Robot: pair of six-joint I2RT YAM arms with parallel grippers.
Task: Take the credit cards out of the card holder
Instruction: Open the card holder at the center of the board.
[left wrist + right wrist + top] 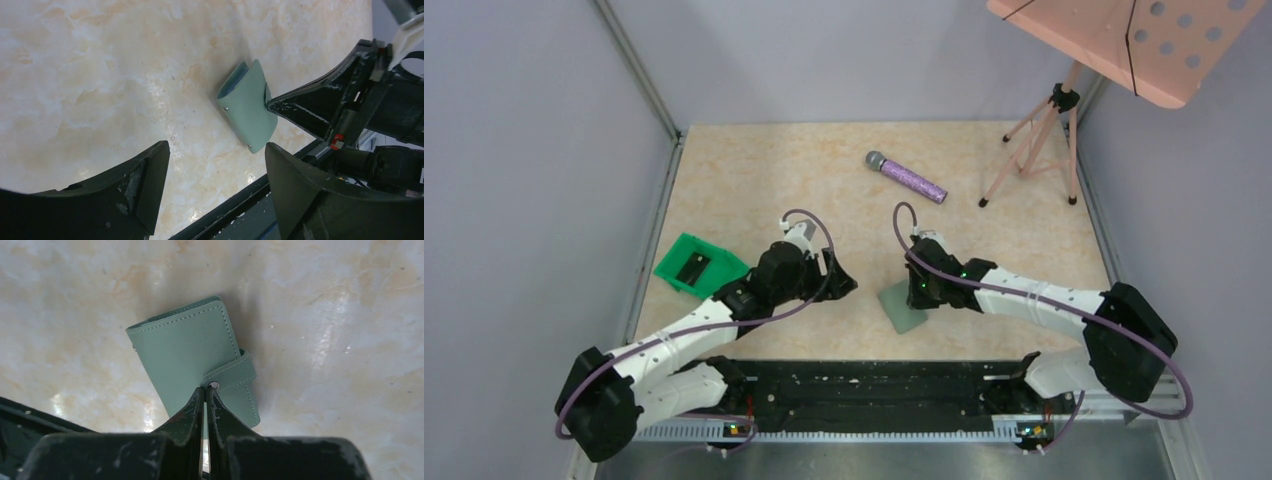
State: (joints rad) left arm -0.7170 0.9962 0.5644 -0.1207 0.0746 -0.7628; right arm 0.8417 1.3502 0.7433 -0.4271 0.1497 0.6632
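Closed card holder (pixel 185 350) lies near the table's (pixel 754 170) front edge. Right gripper (pixel 206 390) pressed together, tips at the snap strap (pixel 232 372). Left gripper (pixel 217 150) spread apart.

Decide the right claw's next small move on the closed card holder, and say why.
Probably pull the strap up to unsnap it: the card holder lies closed, and the right claw is shut right at that strap's snap.

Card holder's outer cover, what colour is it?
The card holder is muted grey-green with tonal edge stitching; clearest in the right wrist view.
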